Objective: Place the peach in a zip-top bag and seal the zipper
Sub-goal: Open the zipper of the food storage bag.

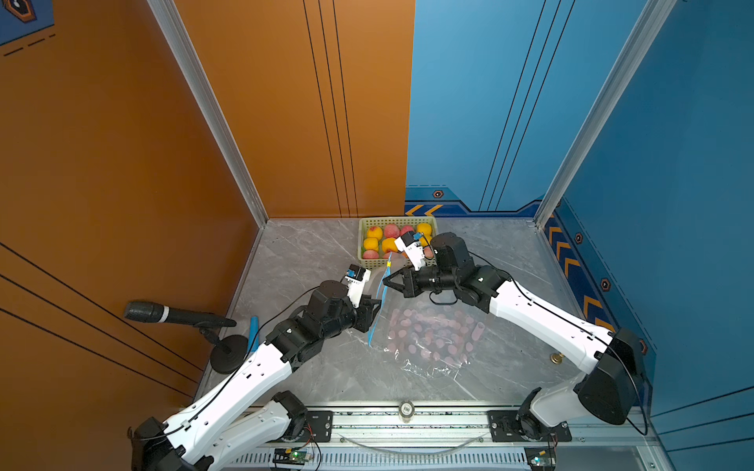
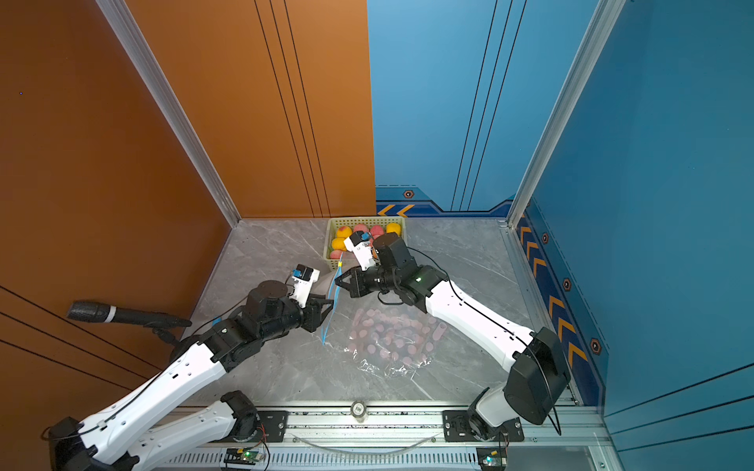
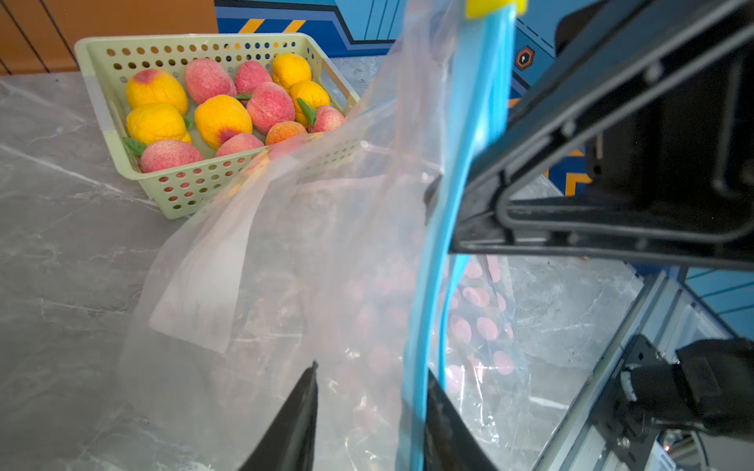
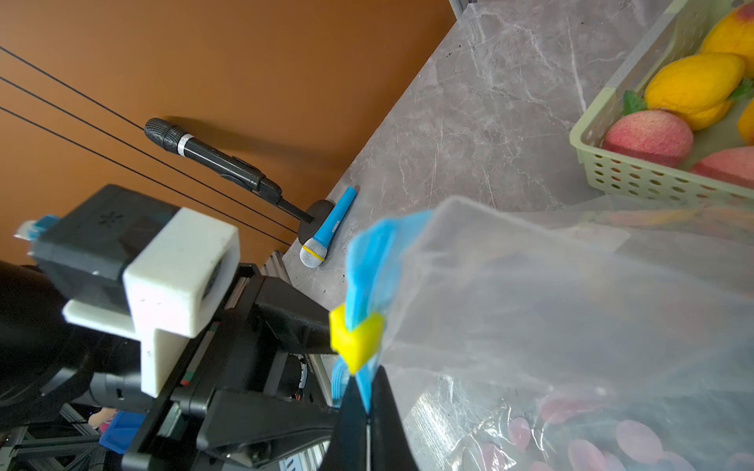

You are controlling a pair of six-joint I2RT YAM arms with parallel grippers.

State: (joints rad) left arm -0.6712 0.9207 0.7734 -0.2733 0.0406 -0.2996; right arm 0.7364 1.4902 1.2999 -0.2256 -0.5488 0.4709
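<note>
The clear zip-top bag (image 1: 432, 334) (image 2: 391, 334) with pink dots lies on the table, its mouth lifted on the left. My right gripper (image 1: 385, 281) (image 4: 368, 387) is shut on the blue zipper strip (image 1: 377, 306) (image 4: 367, 261) just below the yellow slider (image 1: 389, 264) (image 4: 357, 338). My left gripper (image 1: 376, 314) (image 3: 373, 387) is open. The zipper strip (image 3: 449, 204) rests against one finger and bag film (image 3: 326, 265) spans the gap. Several peaches (image 1: 391, 231) (image 3: 210, 79), pink and yellow, lie in the green basket (image 1: 395, 219) (image 3: 98, 81) behind the bag.
A black microphone (image 1: 163, 314) on a round stand sits at the left table edge, with a blue toy microphone (image 4: 326, 232) lying beside it. A small brass knob (image 1: 557, 359) stands near my right arm. Orange and blue walls close in the table.
</note>
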